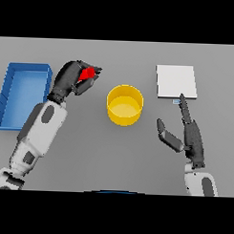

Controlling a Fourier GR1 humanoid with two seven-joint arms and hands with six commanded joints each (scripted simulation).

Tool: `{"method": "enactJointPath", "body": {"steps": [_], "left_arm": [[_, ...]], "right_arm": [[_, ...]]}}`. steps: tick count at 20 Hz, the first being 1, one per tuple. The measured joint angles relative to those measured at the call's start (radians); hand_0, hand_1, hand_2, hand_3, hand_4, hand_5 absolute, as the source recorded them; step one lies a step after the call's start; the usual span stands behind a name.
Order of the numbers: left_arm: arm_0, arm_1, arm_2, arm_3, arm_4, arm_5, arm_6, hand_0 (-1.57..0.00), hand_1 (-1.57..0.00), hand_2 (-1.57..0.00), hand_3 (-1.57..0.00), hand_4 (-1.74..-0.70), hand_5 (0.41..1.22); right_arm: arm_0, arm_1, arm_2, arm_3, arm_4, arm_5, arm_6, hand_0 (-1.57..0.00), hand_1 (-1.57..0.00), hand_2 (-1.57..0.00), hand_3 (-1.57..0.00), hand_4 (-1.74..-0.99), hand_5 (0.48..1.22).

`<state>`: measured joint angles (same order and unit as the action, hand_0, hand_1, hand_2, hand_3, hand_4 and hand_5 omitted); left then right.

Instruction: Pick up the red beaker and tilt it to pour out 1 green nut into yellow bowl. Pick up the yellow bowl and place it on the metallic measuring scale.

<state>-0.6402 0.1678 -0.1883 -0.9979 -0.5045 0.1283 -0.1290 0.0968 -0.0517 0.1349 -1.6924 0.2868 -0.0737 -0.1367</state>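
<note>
Grey table (88, 161): a flat matt surface on which all items are set out

Red beaker (87, 73): a small red plastic vessel, seen at about ten o'clock from the table's centre; it is lifted in the left hand and tipped with its mouth turned toward three o'clock, in the direction of the yellow bowl; only part of its red wall is visible between the fingers

Left hand (70, 79): a dark hand on a white and grey arm entering from seven o'clock; its fingers and thumb are wrapped round the red beaker

Yellow bowl (124, 105): a round yellow straight-walled bowl, standing upright near the centre of the table, apart from both hands; nothing lies inside

Metallic measuring scale (176, 81): a pale square flat plate with a small display strip at its near edge, placed at two o'clock from the yellow bowl and well apart from it

Right hand (191, 138): a dark hand at four o'clock from the yellow bowl, held loose with fingers extended and thumb spread; one fingertip reaches toward twelve o'clock, ending just beside the near edge of the scale; nothing is held

Blue tray (10, 86): a rectangular blue bin with raised walls, at nine o'clock, just beside the left forearm
</note>
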Motion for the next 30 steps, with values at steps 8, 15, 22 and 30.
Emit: {"method": "enactJointPath", "body": {"steps": [8, 15, 22, 30], "left_arm": [[-0.152, 0.061, -0.211, 0.023, -0.270, -0.142, 0.098, -1.57, -1.57, -1.57, -1.57, -1.74, 1.186], [-0.326, 0.077, -0.411, 0.126, -0.496, -0.343, 0.078, -1.57, -1.57, -1.57, -1.57, -1.61, 1.214], [-0.455, 0.062, -0.567, 0.235, -0.666, -0.423, 0.055, -1.57, -1.57, -1.57, -1.57, -1.71, 1.219], [-0.510, 0.033, -0.670, 0.284, -0.785, -0.402, 0.052, -1.57, -1.57, -1.57, -1.57, -1.74, 1.221]], "right_arm": [[-0.020, 0.003, 0.010, 0.001, 0.015, 0.001, 0.013, 0.00, 0.00, 0.00, 0.00, -1.054, 0.691], [-0.008, 0.010, 0.010, 0.000, -0.007, 0.015, 0.001, 0.00, 0.00, 0.00, 0.00, -1.060, 0.675], [-0.006, 0.008, 0.017, 0.007, -0.003, 0.025, 0.010, 0.00, 0.00, 0.00, 0.00, -1.064, 0.690], [-0.001, 0.018, 0.014, 0.010, -0.034, 0.040, -0.008, 0.00, 0.00, 0.00, 0.00, -1.058, 0.700]]}}
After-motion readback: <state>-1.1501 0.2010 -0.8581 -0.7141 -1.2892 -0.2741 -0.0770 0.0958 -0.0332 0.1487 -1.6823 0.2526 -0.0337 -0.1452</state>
